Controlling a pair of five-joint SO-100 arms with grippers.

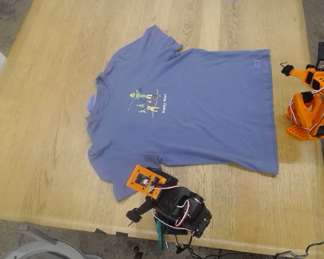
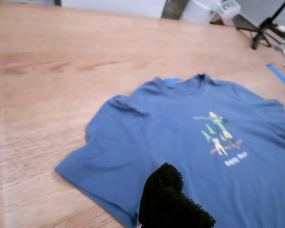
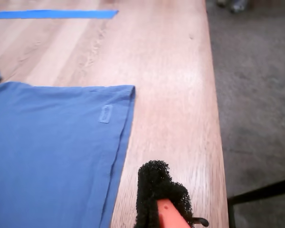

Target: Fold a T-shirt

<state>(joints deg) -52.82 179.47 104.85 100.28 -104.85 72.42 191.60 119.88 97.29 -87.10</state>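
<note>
The exterior view shows you the T-shirt (image 1: 205, 108) spread flat and face up on the desk (image 1: 43, 162), collar toward that view's left and hem toward its right, with my first pincer (image 1: 134, 215) just off the near sleeve and my second pincer (image 1: 285, 68) just past the hem corner carrying the small sewn label. Neither pincer touches the cloth or holds anything. You see only one foam-padded fingertip (image 2: 173, 199) in each wrist view, so I cannot tell whether either pincer is open or closed.
</note>
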